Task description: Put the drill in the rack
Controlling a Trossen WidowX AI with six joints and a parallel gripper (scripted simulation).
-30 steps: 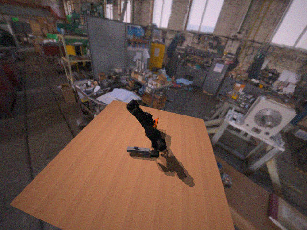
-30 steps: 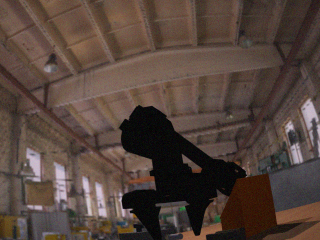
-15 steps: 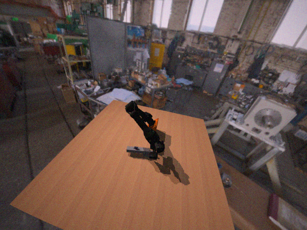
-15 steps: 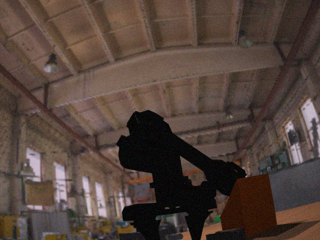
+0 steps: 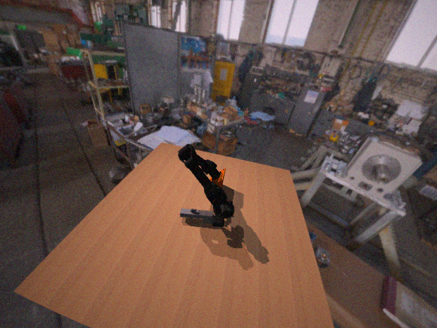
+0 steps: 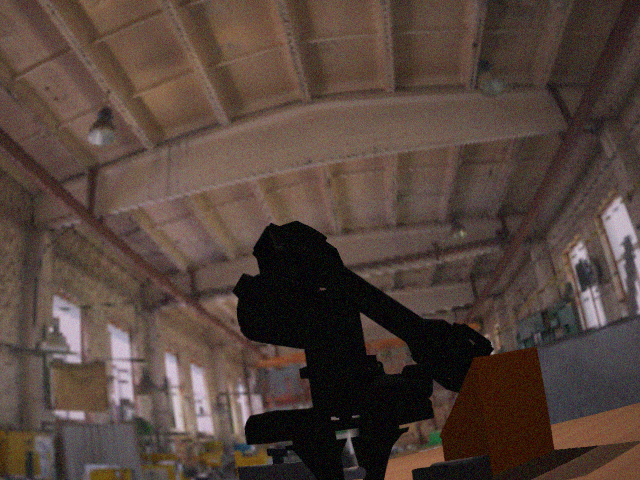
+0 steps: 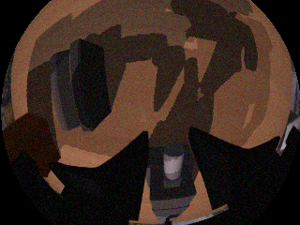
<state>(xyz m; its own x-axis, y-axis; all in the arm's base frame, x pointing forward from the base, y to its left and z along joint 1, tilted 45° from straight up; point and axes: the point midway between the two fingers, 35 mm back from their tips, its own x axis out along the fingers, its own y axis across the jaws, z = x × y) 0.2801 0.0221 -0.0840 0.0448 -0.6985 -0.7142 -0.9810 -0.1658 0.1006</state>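
Observation:
A grey holder block (image 5: 186, 213) (image 6: 255, 473) (image 7: 172, 202) lies on the table. A small dark key (image 5: 193, 210) (image 6: 278, 454) stands on its top. The pale cylindrical drill (image 7: 172, 165) (image 6: 354, 471) sits at the block's dark end. My gripper (image 7: 169, 134) is partly open, its fingers one on each side of the drill, with a gap on both sides in the wrist view. The fingertips are cut off at the bottom in the exterior view and hidden by the arm in the top view. The dark two-part rack (image 7: 88, 86) (image 6: 452, 470) stands apart from the block.
An orange wedge-shaped block (image 5: 221, 176) (image 6: 504, 408) (image 7: 29, 141) stands on the wooden table (image 5: 134, 254) beside the arm, on the rack's side. The arm's shadow falls across the table around the block and rack.

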